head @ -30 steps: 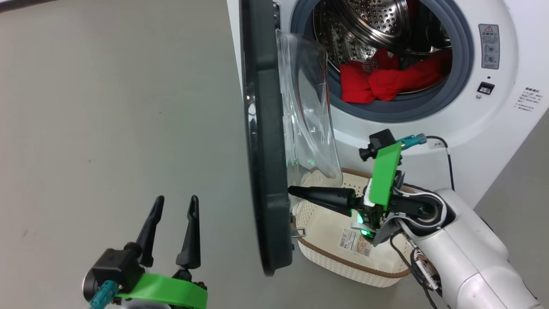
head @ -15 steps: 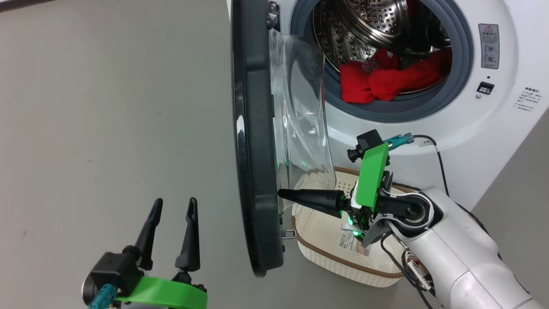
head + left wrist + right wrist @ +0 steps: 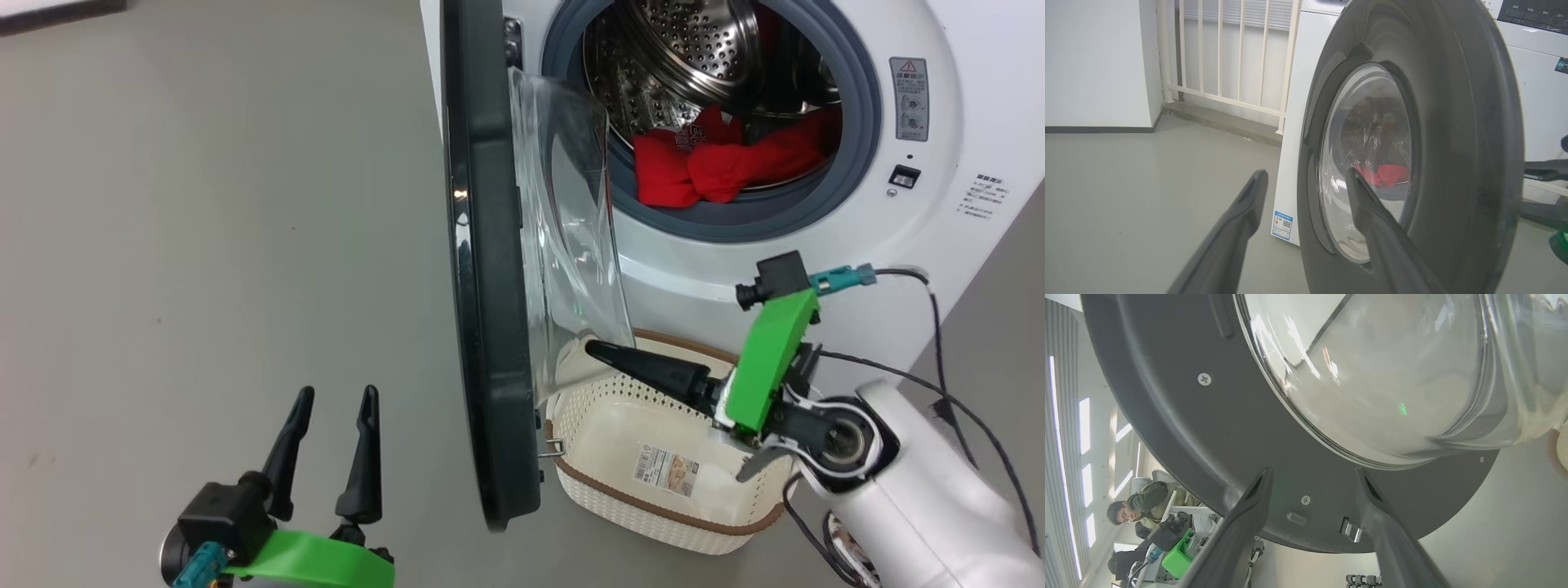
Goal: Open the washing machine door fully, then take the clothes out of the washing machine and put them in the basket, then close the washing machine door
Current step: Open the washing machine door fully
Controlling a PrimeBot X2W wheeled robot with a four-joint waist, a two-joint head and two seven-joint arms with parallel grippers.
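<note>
The washing machine door (image 3: 488, 269) stands open, edge-on, its clear glass bowl (image 3: 571, 220) facing the washing machine (image 3: 922, 229). Red clothes (image 3: 709, 167) lie at the front of the steel drum. The cream basket (image 3: 653, 502) sits on the floor below the door opening. My right gripper (image 3: 592, 349) hovers over the basket's back rim, just clear of the door's inner side. In the right wrist view this gripper (image 3: 1312, 475) is open and holds nothing, pointing at the door's dark inner rim (image 3: 1208, 428). My left gripper (image 3: 336, 396) is open outside the door (image 3: 1453, 122), with nothing between its fingers (image 3: 1259, 179).
Bare grey floor (image 3: 204, 245) spreads left of the door. A white railing (image 3: 1220, 61) and wall stand beyond the machine's side. The door latch hook (image 3: 553, 447) sticks out near the basket. A seated person (image 3: 1139, 502) shows far behind the door.
My right gripper was shut against the door's inner rim; now it is open and drawn back over the basket. The door swung a little further left. The left gripper stayed put.
</note>
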